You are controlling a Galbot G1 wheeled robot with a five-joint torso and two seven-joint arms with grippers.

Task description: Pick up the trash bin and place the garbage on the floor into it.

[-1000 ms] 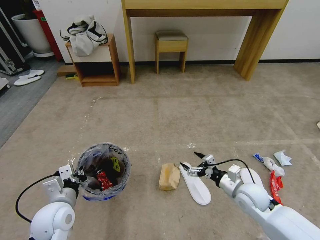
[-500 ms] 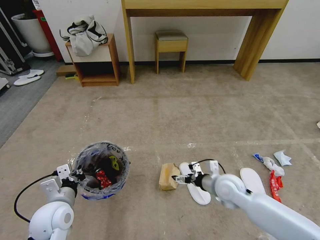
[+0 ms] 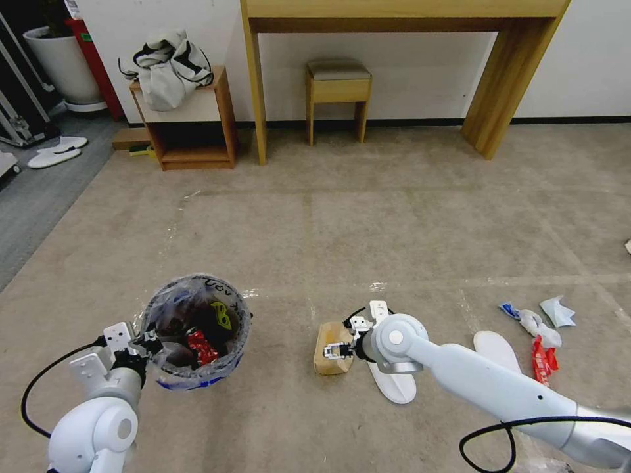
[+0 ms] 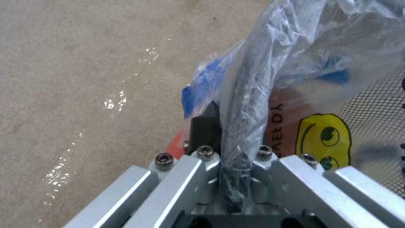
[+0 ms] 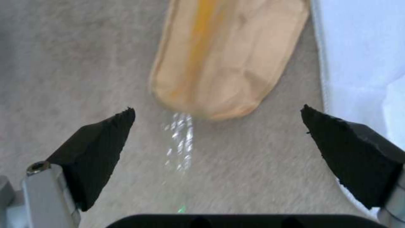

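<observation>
From the head view, the left gripper (image 3: pixel 146 343) holds the trash bin (image 3: pixel 196 332) by its near rim, low at the robot's left, with a red crumpled wrapper (image 3: pixel 200 346) visible inside among the clear liner. The right gripper (image 3: pixel 340 350) is low over the floor (image 3: pixel 394 217) at the centre, right at the brown paper bag (image 3: pixel 332 345), which lies just beside a white slipper (image 3: pixel 389 381); a second slipper (image 3: pixel 497 351), a red wrapper (image 3: pixel 543 360) and white-blue crumpled papers (image 3: pixel 536 318) lie farther to the robot's right. In the left wrist view, that gripper (image 4: pixel 234 139) is clamped narrow on the bin's rim (image 4: pixel 245 95) and its plastic bag (the yellow mark and black writing show just past the pinch). In the right wrist view, the right gripper (image 5: pixel 217 126) is spread wide, one black fingertip (image 5: pixel 105 133) on each side of the frame, and the paper bag (image 5: pixel 227 53) lies straight ahead of the opening, not yet between the fingertips, its rounded end nearest and its long axis running away from the gripper. The slipper's edge (image 5: pixel 363 63) sits close to one fingertip, so I judge the approach must go straight forward along the bag to straddle it without catching the slipper. The right arm is clearly the nearer one.
</observation>
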